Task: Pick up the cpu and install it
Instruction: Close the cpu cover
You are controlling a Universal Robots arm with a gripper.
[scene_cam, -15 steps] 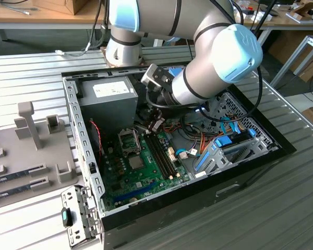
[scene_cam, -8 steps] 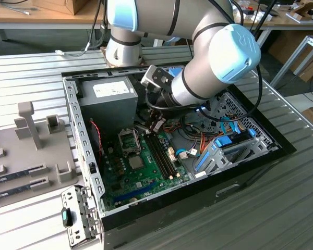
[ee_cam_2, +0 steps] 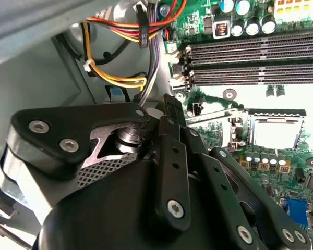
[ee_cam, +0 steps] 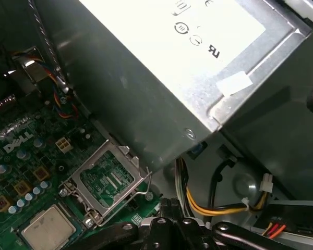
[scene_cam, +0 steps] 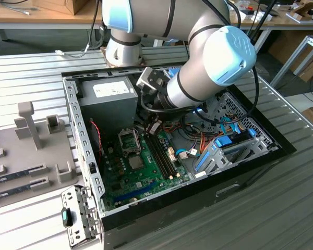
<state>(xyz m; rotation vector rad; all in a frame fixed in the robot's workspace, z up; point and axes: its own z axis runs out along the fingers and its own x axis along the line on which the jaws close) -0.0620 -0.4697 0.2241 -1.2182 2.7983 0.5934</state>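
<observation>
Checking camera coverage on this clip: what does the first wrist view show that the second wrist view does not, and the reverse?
First wrist view: the grey power supply box with its white label, and the hinged bracket raised open. Second wrist view: the row of black memory slots on the motherboard. Both wrist views: the cpu lying flat in its socket, and the yellow cable bundle.

Silvery cpu (ee_cam: 48,227), green motherboard (scene_cam: 141,177), grey power supply (scene_cam: 108,101)
</observation>
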